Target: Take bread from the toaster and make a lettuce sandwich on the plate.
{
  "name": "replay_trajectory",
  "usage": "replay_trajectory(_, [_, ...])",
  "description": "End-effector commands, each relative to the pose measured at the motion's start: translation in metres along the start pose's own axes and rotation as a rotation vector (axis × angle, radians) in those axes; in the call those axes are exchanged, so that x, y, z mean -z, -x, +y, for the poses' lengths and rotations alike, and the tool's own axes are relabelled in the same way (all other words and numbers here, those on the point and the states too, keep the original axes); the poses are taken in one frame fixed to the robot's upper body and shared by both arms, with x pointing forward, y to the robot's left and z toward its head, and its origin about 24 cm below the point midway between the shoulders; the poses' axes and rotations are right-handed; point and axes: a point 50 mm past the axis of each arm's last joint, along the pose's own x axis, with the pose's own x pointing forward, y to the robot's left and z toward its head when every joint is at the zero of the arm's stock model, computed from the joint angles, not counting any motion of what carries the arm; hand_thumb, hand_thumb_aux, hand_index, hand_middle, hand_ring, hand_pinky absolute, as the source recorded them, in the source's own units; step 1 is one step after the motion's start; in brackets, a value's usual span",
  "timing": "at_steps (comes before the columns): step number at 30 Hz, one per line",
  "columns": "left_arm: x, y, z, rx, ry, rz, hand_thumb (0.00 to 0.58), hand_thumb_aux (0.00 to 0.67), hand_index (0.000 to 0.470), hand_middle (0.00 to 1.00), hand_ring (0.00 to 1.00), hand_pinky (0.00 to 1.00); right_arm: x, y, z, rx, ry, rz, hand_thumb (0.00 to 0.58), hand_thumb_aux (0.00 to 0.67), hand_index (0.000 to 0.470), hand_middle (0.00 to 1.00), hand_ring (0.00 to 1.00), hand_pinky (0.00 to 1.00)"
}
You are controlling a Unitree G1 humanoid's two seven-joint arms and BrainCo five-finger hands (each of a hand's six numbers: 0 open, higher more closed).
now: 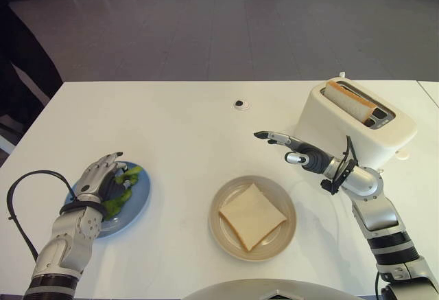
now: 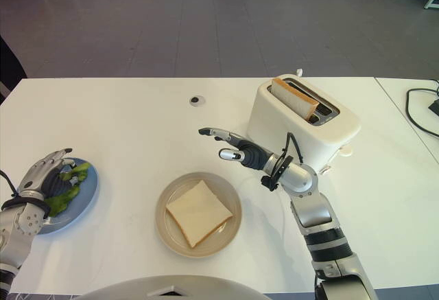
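**Left eye view.** The right hand [image 1: 304,154] hangs above the table [image 1: 178,135] with its fingers stretched out wide and pointing to the robot's left. It holds nothing and touches nothing. It is just in front of the toaster [image 1: 360,132] and above the far right edge of the tan plate [image 1: 280,193]. The left hand [image 1: 101,178] lies on the lettuce [image 1: 127,180] on the blue plate [image 1: 139,200]. Whether it grips the leaves cannot be told.

One bread slice [image 1: 350,101] stands on edge in a toaster slot, sticking up out of it. Its long axis runs along the slot from back left to front right. A second slice [image 1: 252,215] lies flat in the middle of the tan plate, turned like a diamond with one corner toward the robot. A small dark round knob [image 1: 239,104] sits on the table beyond the plates, well apart from them. A black cable [image 1: 19,189] loops beside the left forearm.

**Right eye view.** The outstretched right hand [image 2: 245,153] is between the toaster [image 2: 312,132] and the tan plate [image 2: 230,197], apart from both. The toaster's body stands between it and the upright slice [image 2: 295,98]. The left hand [image 2: 38,175] covers the near end of the lettuce [image 2: 74,175].
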Motion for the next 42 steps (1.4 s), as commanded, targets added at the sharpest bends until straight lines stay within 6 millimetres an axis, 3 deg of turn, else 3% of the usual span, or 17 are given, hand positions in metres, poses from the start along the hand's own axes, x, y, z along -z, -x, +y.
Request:
replay_trajectory(1, [0.002, 0.009, 0.020, -0.046, -0.031, -0.020, 0.580, 0.670, 0.470, 0.00, 0.00, 0.00, 0.000, -0.001, 0.000, -0.003, 0.015, 0.006, 0.000, 0.000, 0.000, 0.00, 0.00, 0.00])
replay_trajectory(5, [-0.025, 0.026, 0.051, -0.082, -0.008, -0.133, 0.580, 0.670, 0.470, 0.00, 0.00, 0.00, 0.002, -0.002, 0.000, -0.009, 0.007, 0.013, 0.000, 0.000, 0.000, 0.00, 0.00, 0.00])
replay_trajectory(10, [-0.131, 0.050, 0.082, -0.071, 0.084, -0.545, 0.580, 0.670, 0.470, 0.00, 0.00, 0.00, 0.009, 0.005, -0.014, 0.060, 0.005, 0.036, 0.000, 0.000, 0.000, 0.00, 0.00, 0.00])
replay_trajectory(14, [-0.195, 0.053, 0.066, 0.058, 0.173, -0.776, 0.580, 0.670, 0.470, 0.00, 0.00, 0.00, 0.018, 0.015, -0.029, 0.135, 0.010, 0.076, 0.000, 0.000, 0.000, 0.00, 0.00, 0.00])
replay_trajectory(20, [-0.253, 0.052, 0.022, 0.233, 0.143, -0.907, 0.580, 0.670, 0.470, 0.00, 0.00, 0.00, 0.030, 0.030, -0.046, 0.227, 0.015, 0.117, 0.000, 0.000, 0.000, 0.00, 0.00, 0.00])
replay_trajectory(23, [-0.262, 0.058, -0.002, 0.323, 0.081, -0.918, 0.580, 0.670, 0.470, 0.00, 0.00, 0.00, 0.031, 0.032, -0.049, 0.240, 0.015, 0.120, 0.000, 0.000, 0.000, 0.00, 0.00, 0.00])
replay_trajectory(28, [-0.253, 0.059, -0.024, 0.403, 0.009, -0.880, 0.580, 0.670, 0.470, 0.00, 0.00, 0.00, 0.032, 0.029, -0.046, 0.238, 0.014, 0.115, 0.000, 0.000, 0.000, 0.00, 0.00, 0.00])
replay_trajectory(34, [-0.253, 0.068, -0.030, 0.458, -0.014, -0.930, 0.580, 0.670, 0.470, 0.00, 0.00, 0.00, 0.031, 0.029, -0.045, 0.240, 0.021, 0.117, 0.000, 0.000, 0.000, 0.00, 0.00, 0.00])
replay_trajectory(42, [-0.249, 0.078, -0.016, 0.425, -0.058, -1.004, 0.580, 0.670, 0.470, 0.00, 0.00, 0.00, 0.032, 0.025, -0.044, 0.223, 0.021, 0.112, 0.000, 0.000, 0.000, 0.00, 0.00, 0.00])
